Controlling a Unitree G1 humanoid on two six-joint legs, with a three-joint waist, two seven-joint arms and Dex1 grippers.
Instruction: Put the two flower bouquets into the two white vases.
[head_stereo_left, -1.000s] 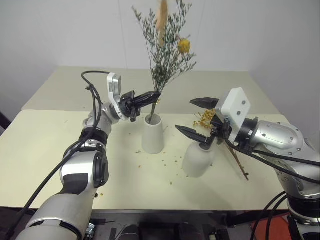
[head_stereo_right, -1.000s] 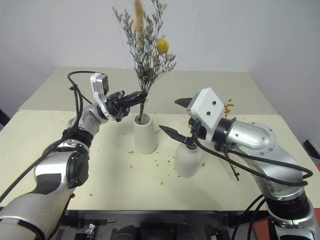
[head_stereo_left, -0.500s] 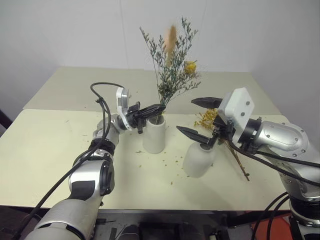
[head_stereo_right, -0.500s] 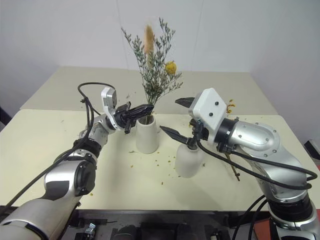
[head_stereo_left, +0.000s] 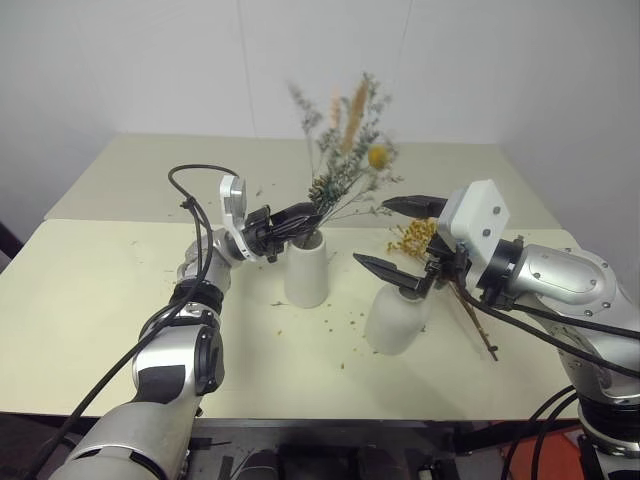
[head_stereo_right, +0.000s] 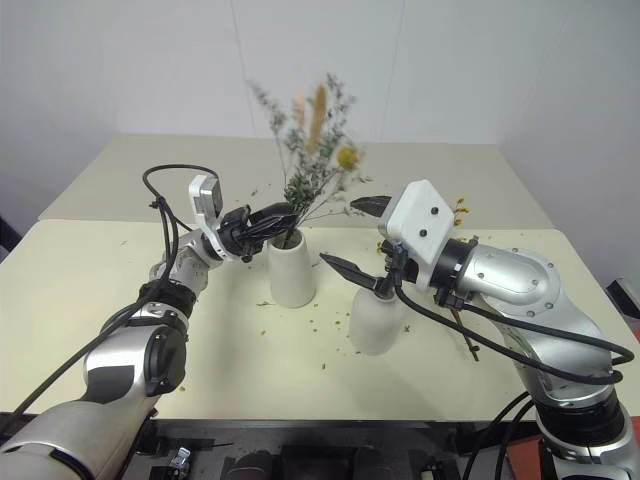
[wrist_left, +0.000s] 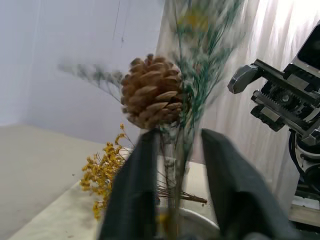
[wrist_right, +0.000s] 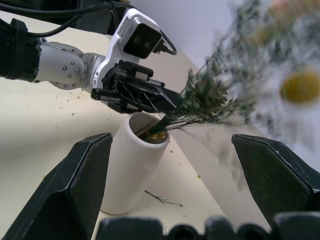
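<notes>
Grey-green bouquet (head_stereo_left: 345, 150) stands with stems in tall vase (head_stereo_left: 306, 268) mid-worktop (head_stereo_left: 90, 300), top blurred, leaning right. Left gripper (wrist_left: 172, 165) at vase mouth, jaws parted either side of stems, pine cone (wrist_left: 152, 97) just above; contact with stems unclear. Right gripper (head_stereo_left: 395, 235) over short vase (head_stereo_left: 398, 318), jaws wide open, empty. Yellow bouquet (head_stereo_left: 440, 265) lies on worktop behind short vase.

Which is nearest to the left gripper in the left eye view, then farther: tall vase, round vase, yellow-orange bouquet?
From the left gripper:
1. Tall vase, just below its fingertips.
2. Round vase, on the robot's right, nearer the robot.
3. Yellow-orange bouquet, behind the round vase; too close to call against it.
</notes>
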